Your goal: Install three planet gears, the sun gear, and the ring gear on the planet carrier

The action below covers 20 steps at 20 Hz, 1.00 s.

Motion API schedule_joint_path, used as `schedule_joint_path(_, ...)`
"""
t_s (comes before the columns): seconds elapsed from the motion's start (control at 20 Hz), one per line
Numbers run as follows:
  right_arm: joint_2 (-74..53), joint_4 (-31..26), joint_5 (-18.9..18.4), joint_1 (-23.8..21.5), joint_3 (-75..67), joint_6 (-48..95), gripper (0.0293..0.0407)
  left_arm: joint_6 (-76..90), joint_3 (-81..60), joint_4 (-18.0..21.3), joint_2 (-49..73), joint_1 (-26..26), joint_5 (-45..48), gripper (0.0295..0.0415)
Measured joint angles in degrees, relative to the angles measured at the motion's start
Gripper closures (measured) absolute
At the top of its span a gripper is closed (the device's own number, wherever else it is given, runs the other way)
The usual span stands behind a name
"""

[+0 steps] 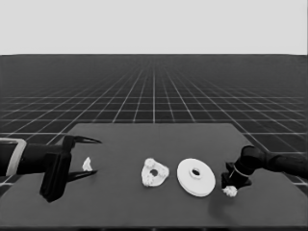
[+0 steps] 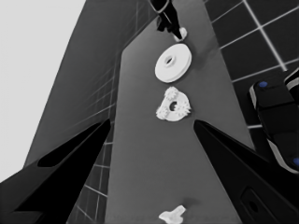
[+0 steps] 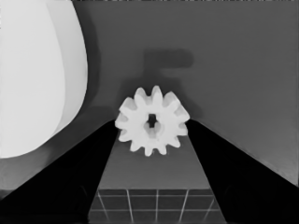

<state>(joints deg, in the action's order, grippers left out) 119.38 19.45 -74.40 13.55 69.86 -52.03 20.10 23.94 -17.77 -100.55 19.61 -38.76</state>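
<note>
The planet carrier, the smaller round part (image 1: 154, 173), lies mid-table with three planet gears (image 2: 172, 94) seated around its dark central hole. To its right rests the ring gear, the larger round part (image 1: 196, 177), which also fills one edge of the right wrist view (image 3: 32, 79). Just right of it, my right gripper (image 1: 230, 187) is shut on a small white toothed gear (image 3: 152, 120), one fingertip pressing each side. My left gripper (image 1: 98, 157) waits open over the table's left end.
A thin white piece (image 1: 87, 164) lies on the table between the left gripper's open fingers, not held. Dark machinery with blue lights (image 2: 275, 116) shows past the table's edge in the left wrist view.
</note>
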Motion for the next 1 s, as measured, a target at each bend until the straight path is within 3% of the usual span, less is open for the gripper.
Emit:
schedule_joint_path(0.3,0.00,0.00,0.01,0.00,0.00,0.00,0.0391,0.00,0.00,0.00,0.00,0.00,0.00,0.0326)
schedule_joint_path(0.35,-2.21,-3.61,-3.68,-4.55,-4.12,-0.74,0.0391,0.00,0.00,0.00,0.00,0.00,0.00,0.0326)
schedule_joint_path(0.45,-3.75,-7.87,-7.17,-10.43,-6.66,-1.05,0.0390,0.00,0.00,0.00,0.00,0.00,0.00,0.0326)
schedule_joint_path(0.8,-4.12,-10.29,-8.98,-13.46,-7.22,-1.03,0.0390,0.00,0.00,0.00,0.00,0.00,0.00,0.0326)
schedule_joint_path(0.85,6.11,-8.31,-13.49,-14.49,-10.50,-24.70,0.0390,0.00,0.00,0.00,0.00,0.00,0.00,0.0326)
schedule_joint_path(0.9,26.27,-8.83,-15.78,-15.09,-6.35,-35.92,0.0390,0.00,0.00,0.00,0.00,0.00,0.00,0.0326)
schedule_joint_path(1.0,46.62,-9.82,-14.98,-15.37,12.17,-33.14,0.0390,0.00,0.00,0.00,0.00,0.00,0.00,0.0326)
